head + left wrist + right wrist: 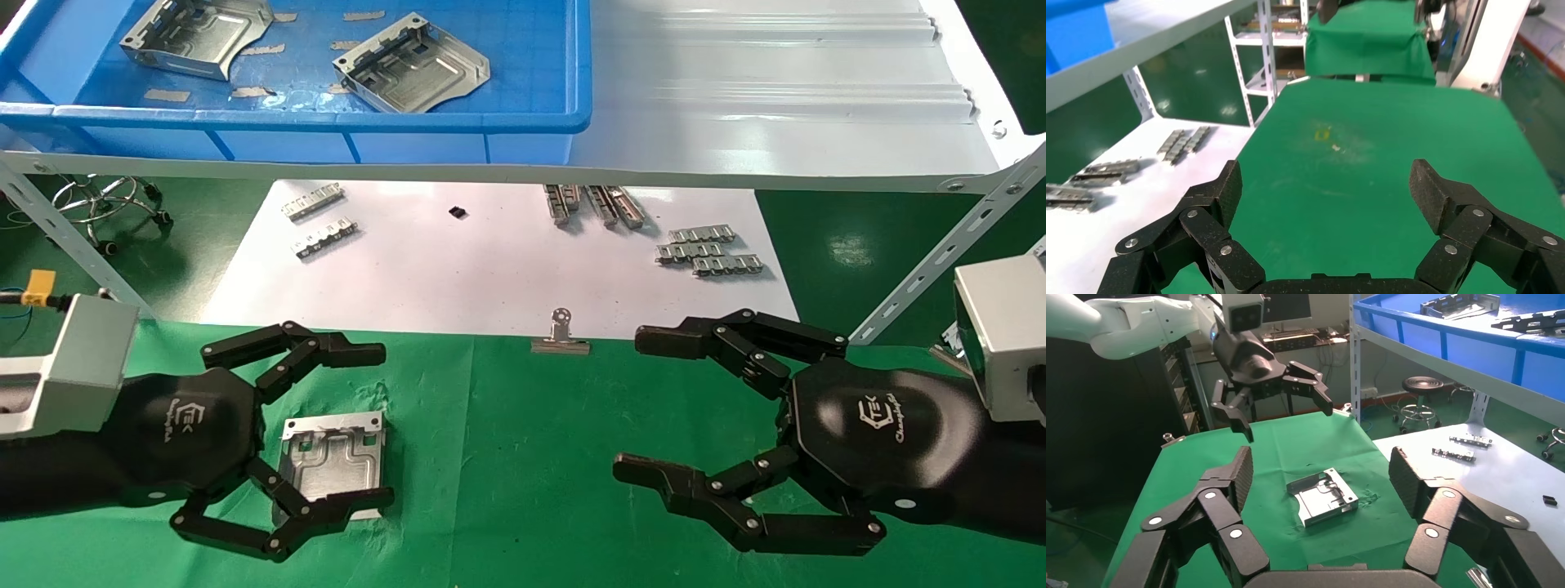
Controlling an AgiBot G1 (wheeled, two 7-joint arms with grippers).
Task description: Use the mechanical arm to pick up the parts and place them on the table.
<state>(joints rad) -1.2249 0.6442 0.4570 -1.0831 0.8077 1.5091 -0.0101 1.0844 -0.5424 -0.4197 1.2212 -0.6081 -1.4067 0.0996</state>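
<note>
One silver part point(335, 459) lies flat on the green table point(507, 457); it also shows in the right wrist view point(1322, 496). My left gripper point(377, 425) is open and empty. In the right wrist view it point(1281, 413) hangs clear above the cloth beyond the part, not touching it. In the left wrist view its fingers point(1329, 190) frame only bare green cloth. Two more silver parts point(196, 37) point(413, 65) lie in the blue bin point(327, 122) on the shelf. My right gripper point(641, 404) is open and empty over the table's right side.
A pale grey metal shelf point(776, 98) carries the bin. Below it a white sheet point(490, 269) holds small ribbed strips point(709, 251) point(595, 204) point(319, 216). A binder clip point(560, 336) sits on the table's far edge. A stool point(106, 200) stands at the far left.
</note>
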